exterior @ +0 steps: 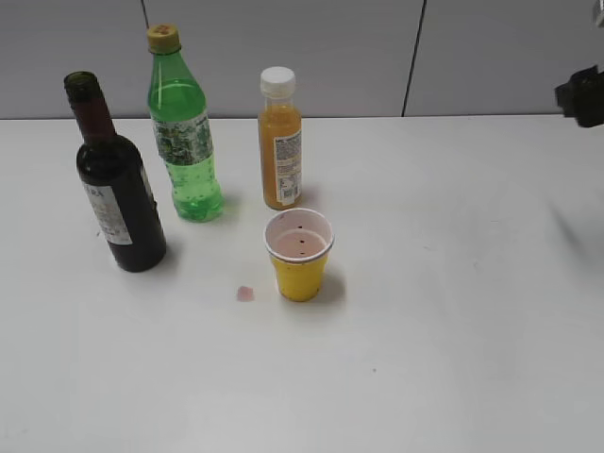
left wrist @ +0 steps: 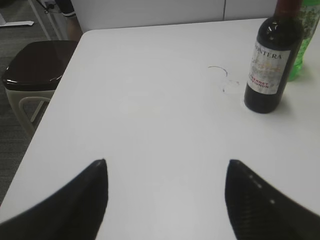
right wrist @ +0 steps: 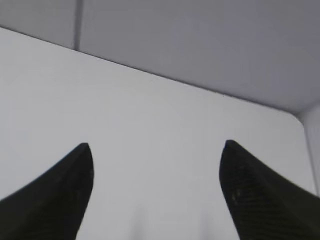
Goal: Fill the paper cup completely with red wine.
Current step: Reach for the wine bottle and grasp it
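**On a white table, a yellow cup stands near three bottles**

On the white table (exterior: 453, 311), backed by a grey panelled wall (exterior: 330, 57), the surface is bare apart from a small pinkish spot (exterior: 245, 293) just left of the paper cup (exterior: 300, 257). In the left wrist view a dark stool (left wrist: 35, 65) stands off the table's edge on grey floor.

The paper cup is upright near the table's middle, yellow outside with a white rolled rim; its pale inside carries a few dark specks and a faint pink tinge. No liquid level can be made out.

The wine bottle (exterior: 115, 184), uncapped, stands to the cup's left, the red wine (left wrist: 270, 30) showing almost black through the glass. The green soda bottle (exterior: 181, 132) and orange juice bottle (exterior: 280, 142) stand behind the cup.

The left gripper (left wrist: 167, 165) hovers above bare tabletop, jaws spread apart and holding nothing. The right gripper (right wrist: 156, 145) likewise has its jaws apart, empty.
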